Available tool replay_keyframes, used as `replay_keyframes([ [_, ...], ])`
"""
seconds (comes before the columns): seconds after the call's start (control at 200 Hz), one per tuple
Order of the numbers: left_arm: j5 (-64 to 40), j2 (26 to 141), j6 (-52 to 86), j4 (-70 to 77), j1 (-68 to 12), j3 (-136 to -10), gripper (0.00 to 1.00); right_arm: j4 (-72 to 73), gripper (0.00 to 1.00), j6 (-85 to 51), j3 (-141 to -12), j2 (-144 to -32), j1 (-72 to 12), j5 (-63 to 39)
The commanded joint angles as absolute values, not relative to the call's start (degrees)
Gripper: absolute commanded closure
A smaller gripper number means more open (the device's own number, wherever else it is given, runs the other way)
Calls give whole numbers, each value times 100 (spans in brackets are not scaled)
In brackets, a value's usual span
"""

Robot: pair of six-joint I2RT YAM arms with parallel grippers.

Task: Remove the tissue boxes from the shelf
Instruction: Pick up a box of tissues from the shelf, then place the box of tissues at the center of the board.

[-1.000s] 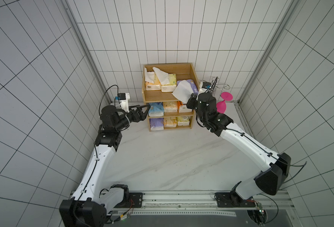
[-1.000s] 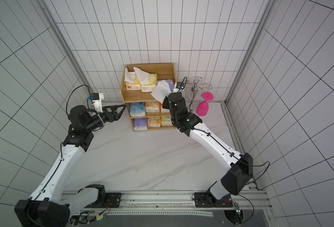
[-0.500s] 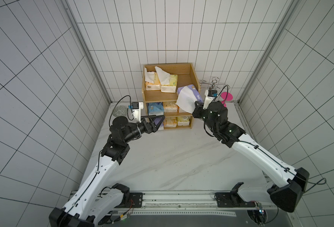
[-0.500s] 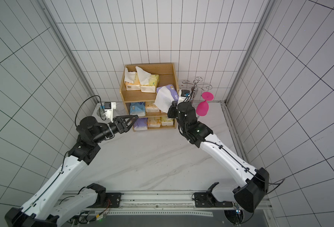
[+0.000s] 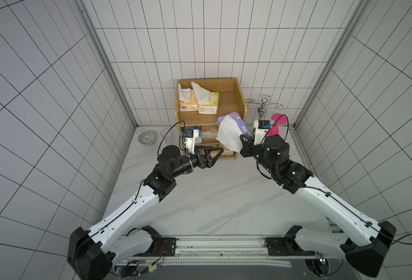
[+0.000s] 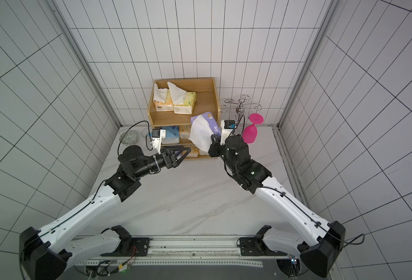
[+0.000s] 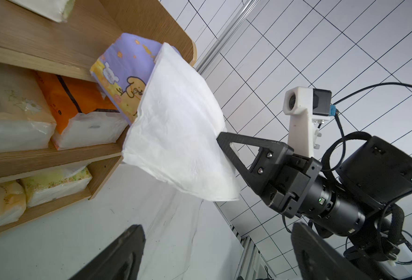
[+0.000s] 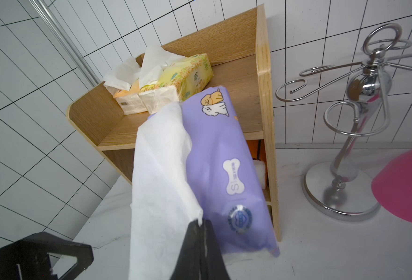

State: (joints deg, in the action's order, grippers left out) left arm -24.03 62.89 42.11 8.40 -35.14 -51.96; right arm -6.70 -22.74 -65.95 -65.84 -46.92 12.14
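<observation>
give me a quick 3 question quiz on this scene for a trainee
1. True or false: the left gripper holds a pack.
2. The right gripper is shut on which part of the purple pack? A) the wrapper B) its white tissue C) nothing
3. Besides the purple pack, how many packs lie on the top tier of the shelf?
Key: 1 false, it is open and empty. 2 B. 3 two: the yellow pack and the pale orange pack.
</observation>
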Motion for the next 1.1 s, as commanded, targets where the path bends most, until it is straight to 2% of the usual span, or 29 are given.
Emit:
replay_keyframes([
  [0.0, -2064, 6387, 4202, 1141, -3705, -5060, 2, -712, 100, -2320, -6226, -6333, -4873, 1003],
  [0.305, -842, 5849, 3932, 1034, -4509, -4201, 2, -496, 100, -2598, -5031, -5670, -5324, 1090],
  [0.485, -4, 4797, 4007, 728, -4809, -3258, 2, 117, 100, -2925, -3880, -5407, -5675, 1162],
  [0.625, 572, 3850, 3971, -158, -4886, -2881, 2, 903, 100, -3133, -2981, -5400, -6063, 1210],
  [0.855, 951, 2497, 4253, -1070, -4887, -2278, 2, 1451, 100, -3561, -2005, -5660, -6680, 1398],
  [0.875, 946, 2434, 4289, -1094, -4887, -2244, 2, 1367, 97, -3580, -2004, -5660, -6723, 1414],
  [0.939, 926, 2326, 4379, -1142, -4887, -2148, 2, 987, 74, -3627, -2046, -5584, -6840, 1523],
  [1.094, 788, 2530, 4564, -1130, -4895, -2061, 2, -161, 46, -3827, -2185, -5016, -6952, 1894],
])
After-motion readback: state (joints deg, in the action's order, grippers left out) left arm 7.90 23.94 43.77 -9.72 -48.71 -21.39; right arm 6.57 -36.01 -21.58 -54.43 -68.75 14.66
